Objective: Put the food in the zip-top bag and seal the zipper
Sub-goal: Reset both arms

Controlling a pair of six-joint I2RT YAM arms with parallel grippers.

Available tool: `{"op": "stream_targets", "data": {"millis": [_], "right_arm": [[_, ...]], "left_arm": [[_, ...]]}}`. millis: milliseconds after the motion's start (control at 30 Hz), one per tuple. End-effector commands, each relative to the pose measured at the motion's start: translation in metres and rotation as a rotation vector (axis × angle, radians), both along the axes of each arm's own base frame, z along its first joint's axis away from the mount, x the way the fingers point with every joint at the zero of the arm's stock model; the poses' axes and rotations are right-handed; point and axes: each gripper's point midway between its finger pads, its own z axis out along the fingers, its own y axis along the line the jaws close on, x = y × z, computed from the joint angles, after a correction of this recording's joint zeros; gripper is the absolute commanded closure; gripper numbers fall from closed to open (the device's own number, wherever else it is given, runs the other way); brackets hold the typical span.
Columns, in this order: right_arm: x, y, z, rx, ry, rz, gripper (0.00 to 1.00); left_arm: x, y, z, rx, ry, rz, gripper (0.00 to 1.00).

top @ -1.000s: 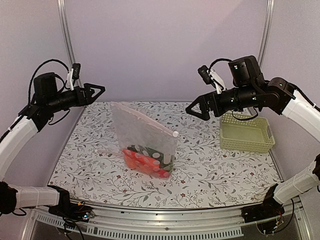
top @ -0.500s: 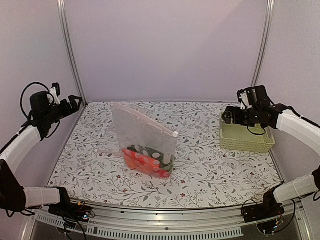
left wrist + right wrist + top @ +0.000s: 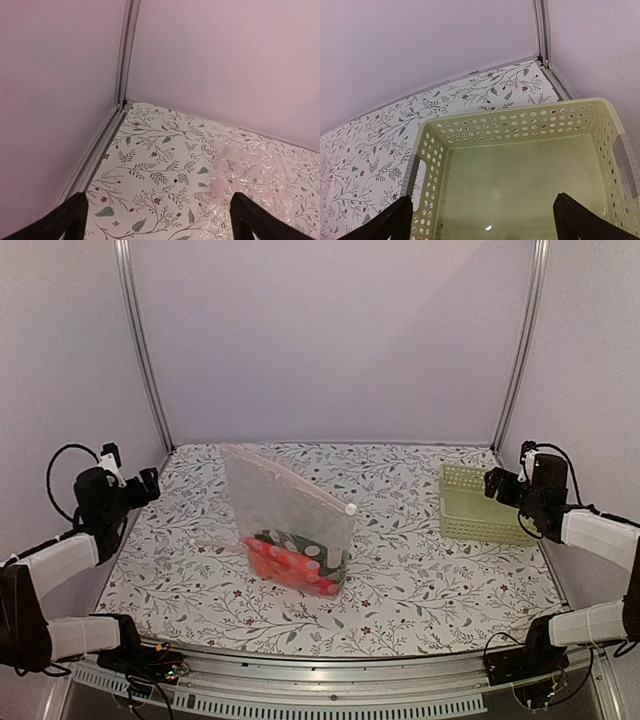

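Observation:
The clear zip-top bag [image 3: 283, 502] stands upright in the middle of the table, and its crinkly edge [image 3: 267, 170] shows in the left wrist view. The food [image 3: 293, 560], orange, red and dark green pieces, lies inside at the bag's bottom. The pinkish zipper [image 3: 295, 478] slopes along the top edge, with its white slider [image 3: 351, 508] at the right end. My left gripper [image 3: 148, 486] [image 3: 161, 225] is open and empty at the table's left edge, far from the bag. My right gripper [image 3: 497, 485] [image 3: 484, 222] is open and empty over the basket.
A pale yellow-green lattice basket [image 3: 455, 525] [image 3: 510, 111] stands at the right side of the table; its inside shows nothing in it. Metal frame posts [image 3: 122, 75] rise at the back corners. The walls stand close behind both arms.
Both arms have drawn back and down from beside the bag to the table's left and right edges. The bag and its contents have not moved.

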Motion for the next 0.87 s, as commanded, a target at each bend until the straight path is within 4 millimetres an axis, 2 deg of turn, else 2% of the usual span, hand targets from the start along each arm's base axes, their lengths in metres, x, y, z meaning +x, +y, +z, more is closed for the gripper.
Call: {"op": "stream_targets", "data": {"millis": [0, 67, 267, 467, 833], "right_arm": [[0.002, -0.004, 0.02, -0.074, -0.196, 0.007, 0.01], [-0.002, -0.007, 0.015, -0.093, -0.222, -0.005, 0.01], [-0.015, -0.022, -0.005, -0.133, -0.263, -0.083, 0.01], [-0.02, -0.025, -0.005, -0.139, -0.278, -0.103, 0.01], [-0.019, -0.026, -0.006, -0.144, -0.275, -0.106, 0.01]], "left_arm": [[-0.004, -0.002, 0.002, 0.112, -0.059, 0.025, 0.0], [-0.006, -0.005, -0.006, 0.13, -0.051, 0.019, 0.0], [-0.013, 0.005, -0.028, 0.156, -0.003, 0.081, 0.01], [-0.015, 0.007, -0.039, 0.144, 0.003, 0.093, 0.0], [-0.016, 0.009, -0.038, 0.135, -0.004, 0.108, 0.0]]}}
